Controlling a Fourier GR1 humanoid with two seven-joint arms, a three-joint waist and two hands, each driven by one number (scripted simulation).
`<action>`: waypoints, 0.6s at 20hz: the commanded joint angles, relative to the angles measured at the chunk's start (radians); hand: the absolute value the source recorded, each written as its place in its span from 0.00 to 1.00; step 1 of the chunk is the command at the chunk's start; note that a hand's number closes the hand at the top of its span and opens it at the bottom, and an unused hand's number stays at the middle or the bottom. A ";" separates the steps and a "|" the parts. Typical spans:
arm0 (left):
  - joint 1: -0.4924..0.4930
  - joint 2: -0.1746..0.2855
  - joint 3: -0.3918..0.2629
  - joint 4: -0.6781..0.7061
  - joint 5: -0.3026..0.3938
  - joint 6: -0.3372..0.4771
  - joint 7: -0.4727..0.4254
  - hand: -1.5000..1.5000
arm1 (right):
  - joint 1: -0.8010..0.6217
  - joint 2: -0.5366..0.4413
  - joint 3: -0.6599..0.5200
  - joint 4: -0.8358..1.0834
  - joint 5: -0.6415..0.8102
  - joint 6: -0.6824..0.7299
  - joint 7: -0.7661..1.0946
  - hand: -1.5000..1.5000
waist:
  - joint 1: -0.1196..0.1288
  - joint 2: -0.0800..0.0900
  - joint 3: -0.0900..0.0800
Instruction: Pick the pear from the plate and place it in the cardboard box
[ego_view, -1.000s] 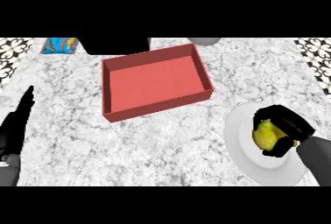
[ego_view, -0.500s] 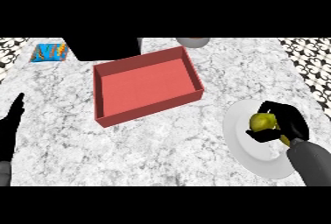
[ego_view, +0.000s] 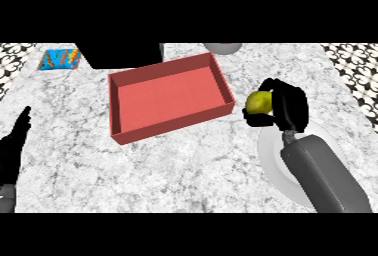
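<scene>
Right of centre, the right hand (ego_view: 288, 107) is curling round the yellow-green pear (ego_view: 258, 101), holding it off the white plate (ego_view: 272, 156), just beside the red cardboard box's (ego_view: 166, 102) right wall. Judgement: the pear should be clearing that wall before being released low over the floor. Left hand (ego_view: 13, 147) is resting open, lower left.

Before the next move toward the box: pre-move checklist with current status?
1. Grip: the right robot hand has its fingers curled round the pear: ok.
2. Lift-off: the pear shows beyond the visible rim of the plate: ok.
3. Position over the cardboard box: not ok, the pear is right of its right wall.
4. Height of the pear above that wall: cannot tell from this steep view.
5. Path: the left robot hand is at the view's left edge, apart from the box: ok.
</scene>
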 joint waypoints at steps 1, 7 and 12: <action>0.006 -0.019 -0.021 -0.013 -0.011 0.002 -0.014 0.50 | -0.067 0.095 0.087 -0.174 0.143 0.101 0.267 1.00 | 0.016 0.009 0.006; -0.029 -0.018 -0.027 -0.027 -0.018 -0.010 0.025 0.50 | -0.231 0.268 0.107 -0.354 0.212 0.324 0.554 1.00 | 0.050 0.028 0.011; -0.057 -0.019 -0.019 -0.013 -0.013 -0.039 -0.011 0.50 | -0.466 0.282 0.033 -0.168 0.134 0.281 0.623 1.00 | 0.077 0.040 0.011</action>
